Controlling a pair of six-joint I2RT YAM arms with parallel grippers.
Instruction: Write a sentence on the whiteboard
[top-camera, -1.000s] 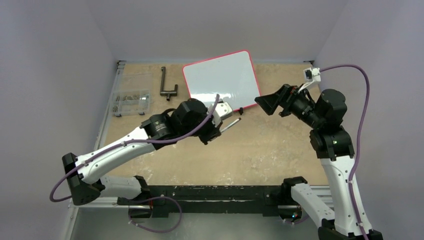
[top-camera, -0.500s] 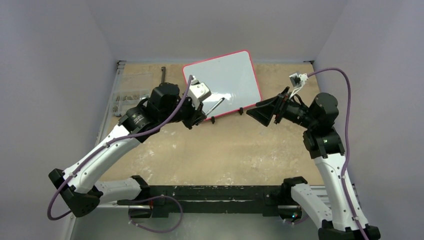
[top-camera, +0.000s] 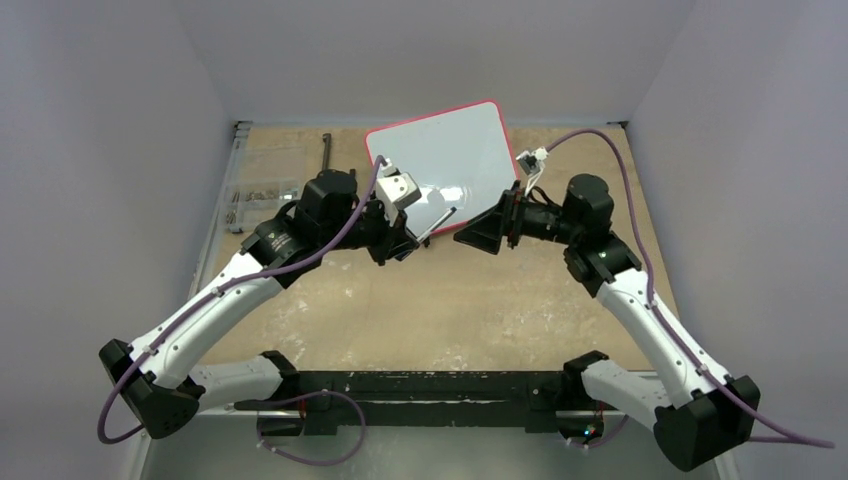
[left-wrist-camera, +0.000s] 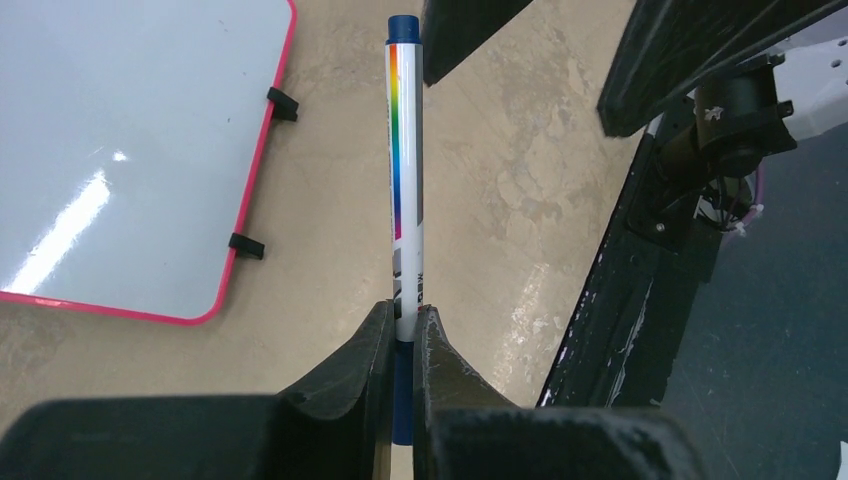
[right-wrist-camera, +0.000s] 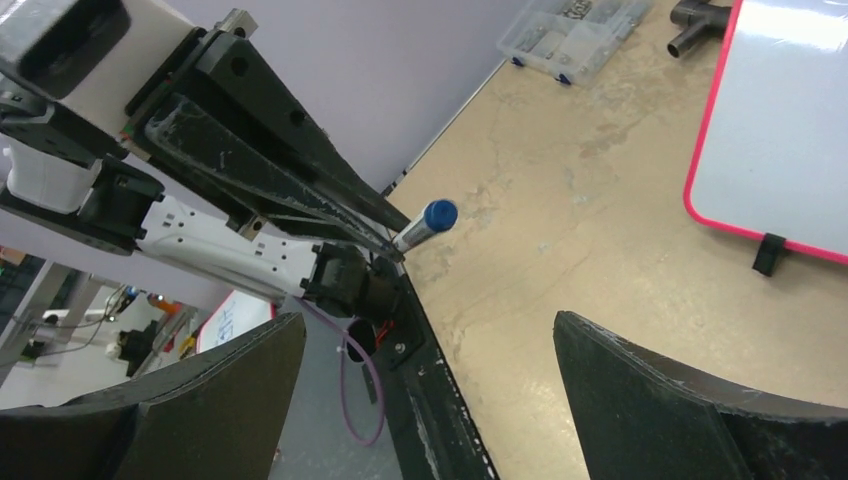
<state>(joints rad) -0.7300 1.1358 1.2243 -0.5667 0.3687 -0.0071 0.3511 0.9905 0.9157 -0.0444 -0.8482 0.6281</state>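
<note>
**Q.** Where is the whiteboard?

**A.** It lies skewed at the far side of the worktop, with its two black feet on the edge nearer the arms. The face is blank, so no sentence is written yet.

**Q.** State of each gripper?

**A.** The left gripper is closed on the marker. It clamps low on the barrel, and the rest projects forward to a blue tip, evidently the cap. The right gripper is spread wide and holds nothing. It faces the cap, which sits ahead of its fingers and not yet between them.

**Q.** How should the marker handle?

**A.** Probably as a light, stiff object. The smooth plastic barrel could twist or slip in a two-finger clamp. The cap is likely a press fit, so grip it across its short length and pull straight along the barrel while the other gripper holds firm. A pull off that line could lever the marker loose.

**Q.** And the board?

**A.** It looks thin, rigid and glossy, and is probably light enough to slide under pen pressure. If it needs steadying, hold the red frame rather than the writing face, and keep the stroke pressure low.
</note>
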